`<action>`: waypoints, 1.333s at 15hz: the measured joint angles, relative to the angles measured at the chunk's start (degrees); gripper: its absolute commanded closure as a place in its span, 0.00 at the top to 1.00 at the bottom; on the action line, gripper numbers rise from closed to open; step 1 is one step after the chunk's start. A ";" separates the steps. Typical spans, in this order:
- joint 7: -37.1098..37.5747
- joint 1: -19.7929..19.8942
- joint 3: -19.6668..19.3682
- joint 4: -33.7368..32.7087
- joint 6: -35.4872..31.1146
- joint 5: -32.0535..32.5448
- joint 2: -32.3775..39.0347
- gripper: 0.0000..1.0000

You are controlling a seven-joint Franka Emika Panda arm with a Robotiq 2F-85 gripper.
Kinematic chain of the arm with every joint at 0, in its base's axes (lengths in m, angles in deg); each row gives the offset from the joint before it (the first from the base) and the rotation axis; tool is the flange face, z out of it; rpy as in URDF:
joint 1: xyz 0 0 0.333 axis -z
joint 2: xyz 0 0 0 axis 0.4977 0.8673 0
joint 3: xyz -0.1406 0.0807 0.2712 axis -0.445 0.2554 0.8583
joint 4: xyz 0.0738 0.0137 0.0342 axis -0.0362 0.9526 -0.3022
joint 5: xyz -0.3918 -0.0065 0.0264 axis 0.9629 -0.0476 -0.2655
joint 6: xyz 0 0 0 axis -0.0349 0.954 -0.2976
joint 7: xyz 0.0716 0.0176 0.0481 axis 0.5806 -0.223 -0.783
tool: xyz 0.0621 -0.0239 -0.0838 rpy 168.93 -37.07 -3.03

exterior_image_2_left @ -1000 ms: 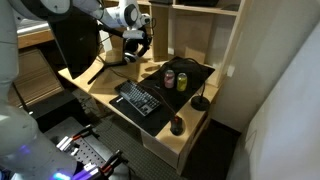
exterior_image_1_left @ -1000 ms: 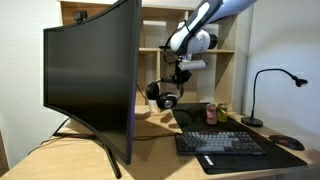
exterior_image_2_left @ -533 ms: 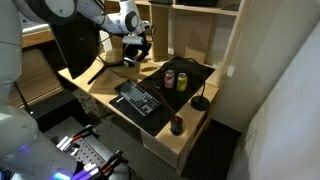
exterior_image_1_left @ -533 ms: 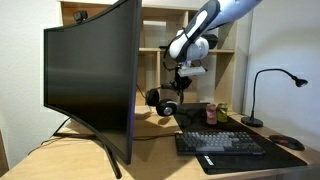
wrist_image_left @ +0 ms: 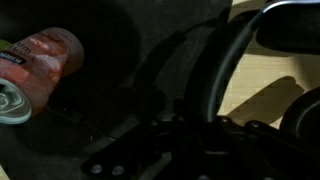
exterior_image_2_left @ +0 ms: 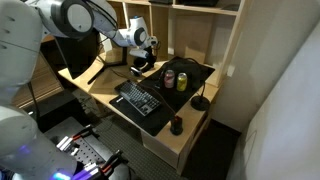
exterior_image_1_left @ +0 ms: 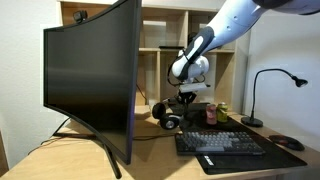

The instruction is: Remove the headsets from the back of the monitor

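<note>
- One monitor [exterior_image_1_left: 90,80]: very wide, curved, with a dark blank screen, a thin black frame and a splayed black stand on the pale wood worktop [exterior_image_1_left: 150,160].
- One headset [exterior_image_1_left: 165,116]: black, with round padded cups. It hangs from the gripper just over the worktop behind the monitor's outer edge, off the monitor and close beside it.
- One gripper [exterior_image_1_left: 187,99]: it hangs just above the headset, on the side away from the monitor. In the wrist view the thin black headband [wrist_image_left: 232,55] curves up past the dark jaws. They grip it and stand slightly apart.
- One black keyboard [exterior_image_1_left: 220,143] sits in front of the headset, beyond the monitor's edge, on a dark mat [exterior_image_2_left: 195,72].
- Two drink cans [exterior_image_2_left: 170,77] stand on that mat, past the gripper from the monitor. The wrist view shows one with a reddish label [wrist_image_left: 40,65].
- One black gooseneck lamp [exterior_image_1_left: 266,88] and one black mouse [exterior_image_1_left: 286,142] are farthest from the monitor.
- One small webcam [exterior_image_1_left: 78,16] sits on the monitor's top edge.
- A pale wooden shelf unit [exterior_image_1_left: 160,40] rises behind the monitor.
</note>
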State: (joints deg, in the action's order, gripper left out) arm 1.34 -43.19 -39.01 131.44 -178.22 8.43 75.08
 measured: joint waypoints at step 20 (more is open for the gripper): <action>1.79 -4.78 -1.01 -13.83 13.52 5.04 1.35 1.00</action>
